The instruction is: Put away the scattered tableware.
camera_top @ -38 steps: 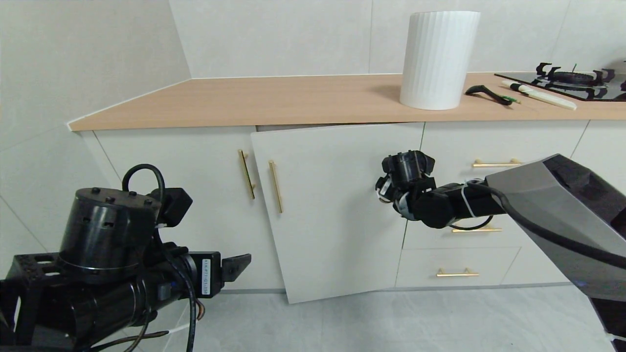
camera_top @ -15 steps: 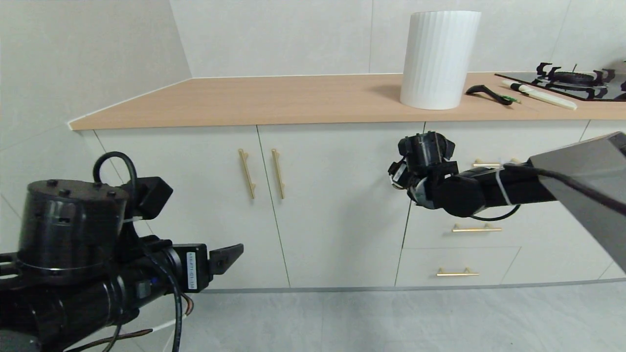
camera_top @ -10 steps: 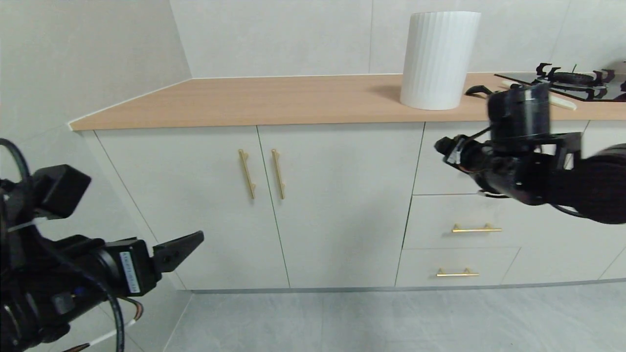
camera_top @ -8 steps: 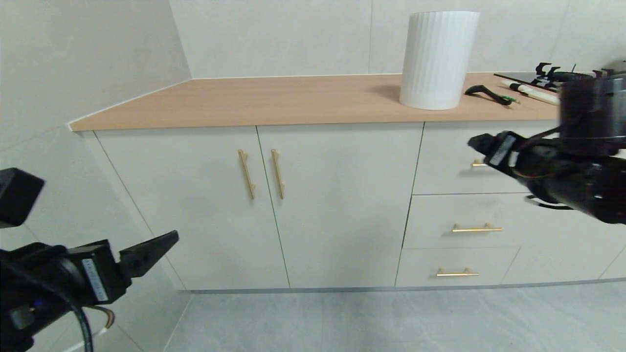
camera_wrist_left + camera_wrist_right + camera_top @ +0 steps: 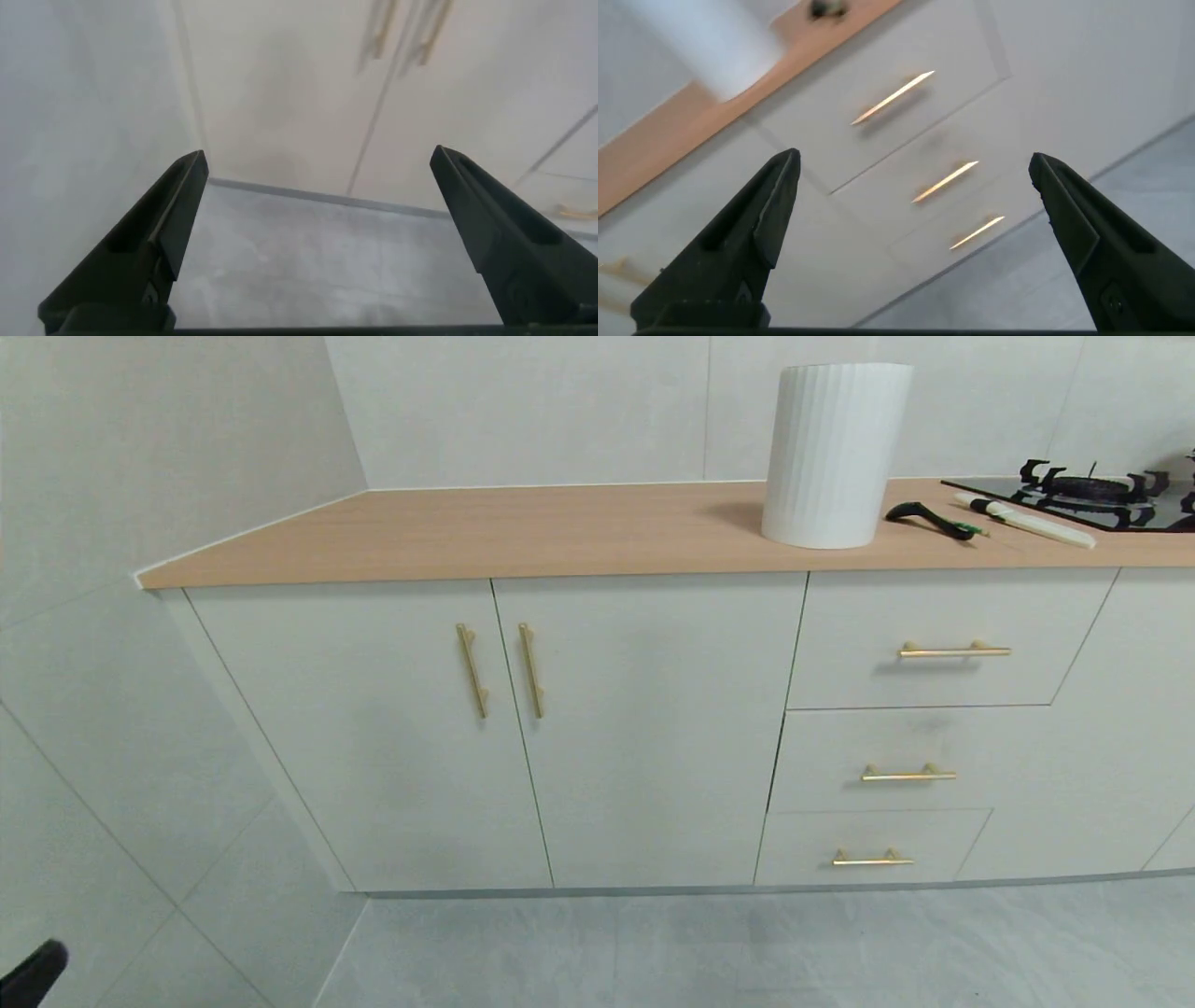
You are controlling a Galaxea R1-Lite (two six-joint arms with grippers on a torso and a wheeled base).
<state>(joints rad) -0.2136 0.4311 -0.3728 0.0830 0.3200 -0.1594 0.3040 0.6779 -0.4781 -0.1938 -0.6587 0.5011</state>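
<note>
Wooden tabletop (image 5: 523,527), head view: white ribbed holder (image 5: 831,453); black utensil (image 5: 929,516) and pale utensil (image 5: 1027,520) just beside it, well apart from both jaws. Left wrist: left jaws released, empty, floor (image 5: 308,252) between them. Right wrist: right jaws released, empty, drawers (image 5: 878,140) between them.

My left gripper (image 5: 318,157) has its two fingers spread wide apart; my right gripper (image 5: 915,157) is spread equally wide. In the head view I see one dark fingertip (image 5: 35,971) of the left gripper, low at the left edge.
</note>
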